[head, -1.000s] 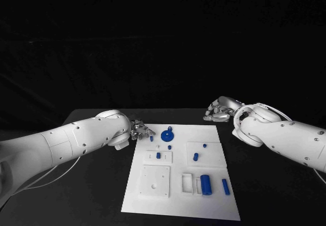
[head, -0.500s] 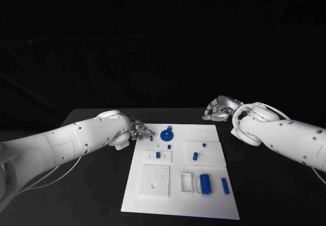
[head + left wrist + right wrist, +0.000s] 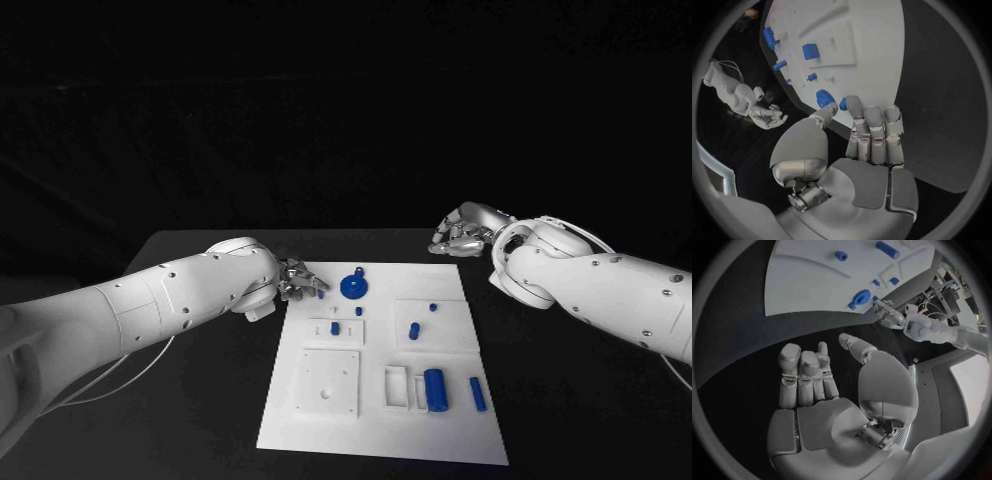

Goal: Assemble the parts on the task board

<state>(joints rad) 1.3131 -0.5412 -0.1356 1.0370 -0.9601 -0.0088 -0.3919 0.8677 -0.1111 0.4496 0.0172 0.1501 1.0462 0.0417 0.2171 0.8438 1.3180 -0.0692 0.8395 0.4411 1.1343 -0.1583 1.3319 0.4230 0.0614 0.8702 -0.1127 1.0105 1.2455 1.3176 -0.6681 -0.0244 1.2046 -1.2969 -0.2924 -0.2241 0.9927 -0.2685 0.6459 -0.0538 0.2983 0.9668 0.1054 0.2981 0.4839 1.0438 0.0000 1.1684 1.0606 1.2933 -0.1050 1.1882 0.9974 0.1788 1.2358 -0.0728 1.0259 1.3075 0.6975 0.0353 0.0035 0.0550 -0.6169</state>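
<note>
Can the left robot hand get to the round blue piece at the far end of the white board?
Probably yes. The left robot hand hovers at the task board edge, right beside the round blue piece, holding nothing, with nothing between them.

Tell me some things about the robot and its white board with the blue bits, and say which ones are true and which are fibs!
1. The task board lies on a black table. True.
2. The right hand holds a blue part. False: it holds nothing.
3. The left hand is at the board's far left corner. True.
4. The round blue part lies at the board's near edge. False: it lies near the far edge.
</note>
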